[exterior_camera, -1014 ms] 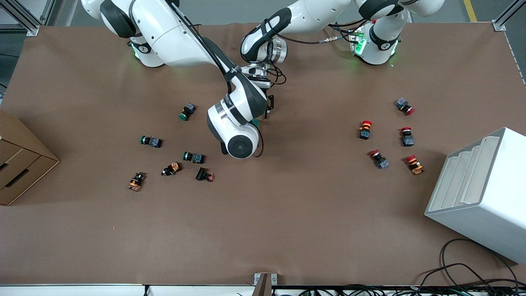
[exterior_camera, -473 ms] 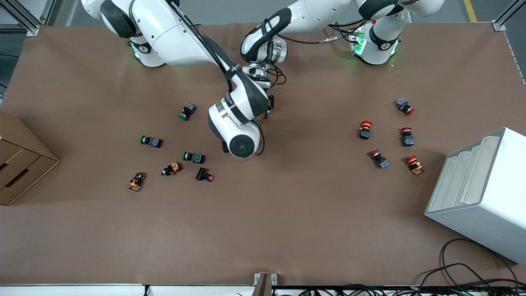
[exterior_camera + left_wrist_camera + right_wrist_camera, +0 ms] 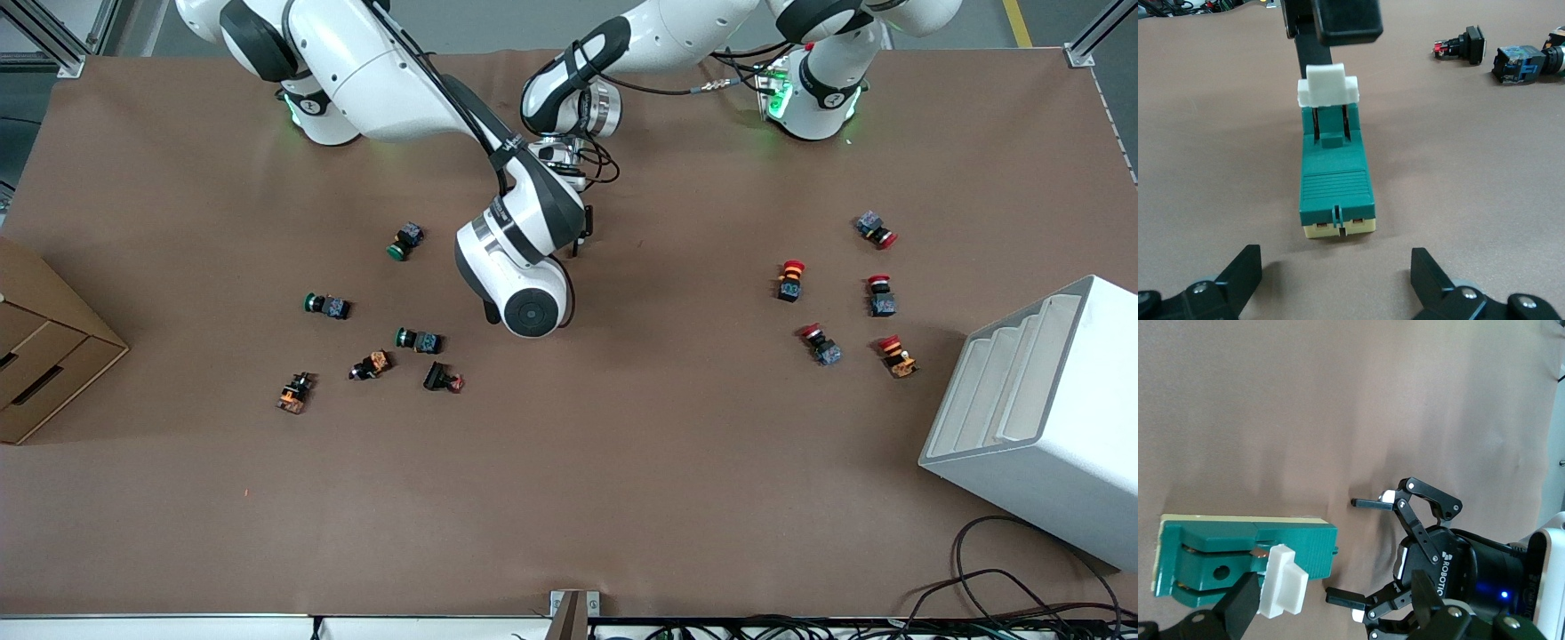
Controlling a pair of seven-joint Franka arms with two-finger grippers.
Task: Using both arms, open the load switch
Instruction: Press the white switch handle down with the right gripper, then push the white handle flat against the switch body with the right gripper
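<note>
The load switch [image 3: 1336,183] lies flat on the table [image 3: 622,462] near its middle, under the right arm's wrist, its white tab [image 3: 1328,85] raised. The left gripper [image 3: 1335,283] is spread wide just beside the switch's cream end, holding nothing. The right gripper [image 3: 1331,30] sits at the tab end; I cannot tell how it stands.

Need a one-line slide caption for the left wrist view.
Left pincer open, facing the green load switch on the table; right pincer at its white tab.
</note>
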